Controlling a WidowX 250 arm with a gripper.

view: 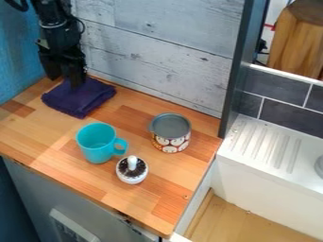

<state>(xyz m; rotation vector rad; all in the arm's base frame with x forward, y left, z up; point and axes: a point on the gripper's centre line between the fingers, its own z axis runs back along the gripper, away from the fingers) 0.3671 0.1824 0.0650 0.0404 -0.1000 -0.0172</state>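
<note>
In the camera view, I am seeing one gripper [65, 81] hanging at the upper left, right at one purple cloth [80, 101]; it is wide open and is not holding any cloth. One turquoise mug [95, 150], one can [171, 138] and one small pot [131, 177] are standing nearer the middle. A wooden counter [148, 201] is running below a whitewashed plank wall [161, 45]; a ridged white drainer [268, 146] is sitting at right. The cloth is lying folded, the can is showing a grey top, and the round pot is bearing a white knob.
</note>
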